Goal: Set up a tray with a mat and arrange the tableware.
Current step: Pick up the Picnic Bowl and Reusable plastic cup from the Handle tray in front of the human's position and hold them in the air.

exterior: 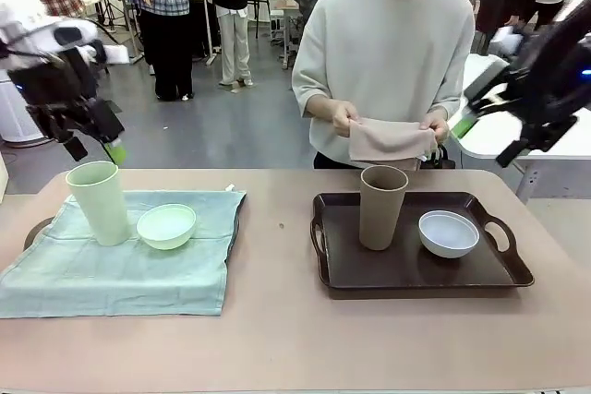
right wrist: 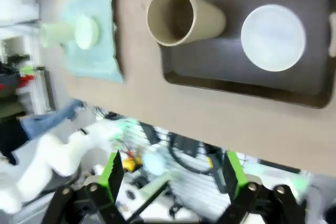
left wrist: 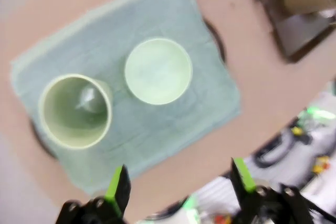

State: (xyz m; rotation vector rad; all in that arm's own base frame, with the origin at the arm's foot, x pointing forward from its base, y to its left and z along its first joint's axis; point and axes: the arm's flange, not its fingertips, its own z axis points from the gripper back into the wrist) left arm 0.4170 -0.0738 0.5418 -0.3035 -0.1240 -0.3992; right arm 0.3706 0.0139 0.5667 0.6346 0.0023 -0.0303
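Note:
A mint-green tumbler (exterior: pixel 98 202) and a matching green bowl (exterior: pixel 166 225) stand on a pale green mat (exterior: pixel 120 269) that covers a dark tray (exterior: pixel 37 228) at the left. On the bare dark brown tray (exterior: pixel 416 274) at the right stand a brown tumbler (exterior: pixel 382 207) and a pale blue-white bowl (exterior: pixel 449 232). The person behind it holds a folded pinkish mat (exterior: pixel 390 140) in both hands. My left gripper (exterior: pixel 95 149) hangs open above the green tumbler (left wrist: pixel 76 109). High at the right, my right gripper (exterior: pixel 485 138) is open over the brown tumbler (right wrist: pixel 178 17) and bowl (right wrist: pixel 273 38).
Bare tabletop (exterior: pixel 277 320) lies between the two trays and along the near edge. A white table (exterior: pixel 526 136) stands behind at the right. Several people stand far back in the room.

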